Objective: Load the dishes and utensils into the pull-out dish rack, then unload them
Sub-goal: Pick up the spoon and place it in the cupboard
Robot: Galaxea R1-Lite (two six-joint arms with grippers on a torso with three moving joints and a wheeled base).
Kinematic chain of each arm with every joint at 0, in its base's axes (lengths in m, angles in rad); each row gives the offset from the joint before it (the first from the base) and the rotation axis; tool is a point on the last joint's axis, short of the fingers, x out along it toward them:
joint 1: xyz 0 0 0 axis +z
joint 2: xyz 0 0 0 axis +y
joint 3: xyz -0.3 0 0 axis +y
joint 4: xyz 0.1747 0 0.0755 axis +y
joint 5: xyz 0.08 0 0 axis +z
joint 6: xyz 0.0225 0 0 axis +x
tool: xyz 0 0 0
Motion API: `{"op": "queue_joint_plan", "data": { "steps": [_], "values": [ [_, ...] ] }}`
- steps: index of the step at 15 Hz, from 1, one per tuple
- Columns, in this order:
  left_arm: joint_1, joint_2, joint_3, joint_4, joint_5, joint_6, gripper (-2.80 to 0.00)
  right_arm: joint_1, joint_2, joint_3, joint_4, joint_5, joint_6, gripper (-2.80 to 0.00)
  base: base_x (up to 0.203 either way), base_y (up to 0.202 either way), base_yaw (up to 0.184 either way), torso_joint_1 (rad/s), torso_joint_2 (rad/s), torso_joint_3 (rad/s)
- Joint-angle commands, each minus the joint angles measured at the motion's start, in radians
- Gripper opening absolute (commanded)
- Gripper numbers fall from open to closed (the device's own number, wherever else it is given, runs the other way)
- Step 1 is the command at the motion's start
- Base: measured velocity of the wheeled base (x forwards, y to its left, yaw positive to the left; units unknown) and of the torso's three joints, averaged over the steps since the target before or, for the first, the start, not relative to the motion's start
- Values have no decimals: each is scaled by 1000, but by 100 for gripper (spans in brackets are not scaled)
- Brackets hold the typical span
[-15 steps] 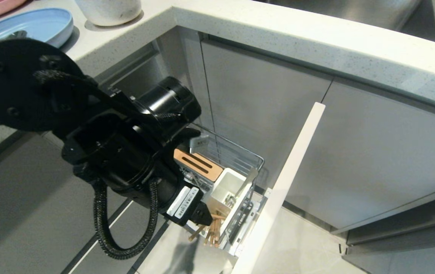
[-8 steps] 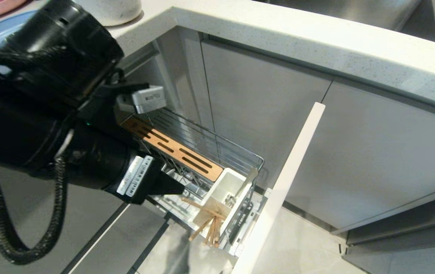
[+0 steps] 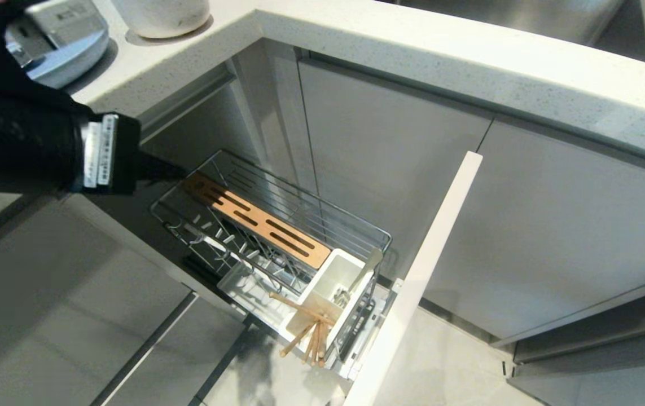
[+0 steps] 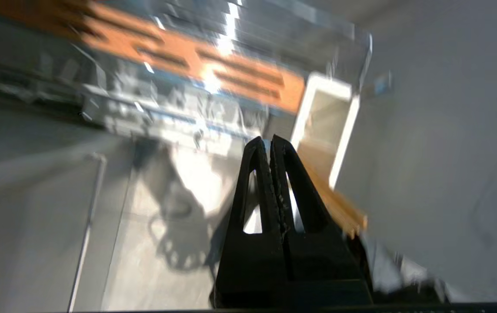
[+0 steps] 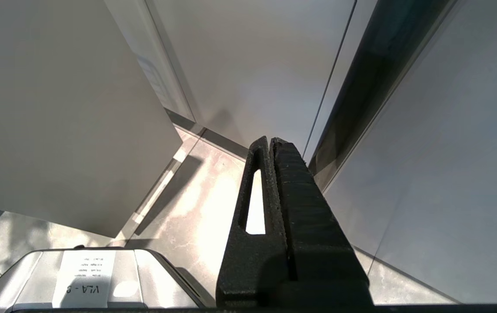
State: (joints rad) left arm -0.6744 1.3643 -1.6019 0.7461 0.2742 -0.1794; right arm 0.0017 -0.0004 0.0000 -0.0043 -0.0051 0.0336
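Since the earlier frames the left arm has been lifting away from the white plastic caddy (image 3: 330, 293) toward the counter side, and the left gripper (image 4: 271, 141), which was spread over the light-brown wooden chopsticks (image 3: 310, 332), is now sitting pressed fully together with nothing between its fingers, hanging just off the rack's inner end. The narrow chrome wire pull-out dish rack (image 3: 277, 225) is standing drawn out of the cabinet, and the chopsticks are leaning in a loose bundle in the caddy at the rack's outer end, tips sticking out past its edge. The slotted tan wooden strip (image 3: 257, 220) is running along the rack beside the caddy, with the wire pegs (image 3: 215, 234) alongside it. Above the rack, on the speckled white countertop (image 3: 412, 45), the plain off-white round bowl (image 3: 161, 17) is standing, and the shallow pale-blue round plate (image 3: 71, 65) is lying near it, partly hidden by the arm. The right gripper (image 5: 270, 143) is resting clamped together and empty, low beside the grey cabinet fronts, well apart from the rack.
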Motion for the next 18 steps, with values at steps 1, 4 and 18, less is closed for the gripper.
{"op": "queue_joint_plan", "data": {
  "steps": [1,4,18],
  "values": [
    [62,-65,-1,-69,2,-2,-280,1,-4,2,0,0,0,-280,0,0,0,0,0,0],
    [123,-104,0,-159,1,-3,-280,1,-4,2,-1,0,0,-280,0,0,0,0,0,0],
    [792,-279,-39,-291,-139,9,-280,0,-4,2,-2,1,0,-280,0,0,0,0,0,0]
  ]
}}
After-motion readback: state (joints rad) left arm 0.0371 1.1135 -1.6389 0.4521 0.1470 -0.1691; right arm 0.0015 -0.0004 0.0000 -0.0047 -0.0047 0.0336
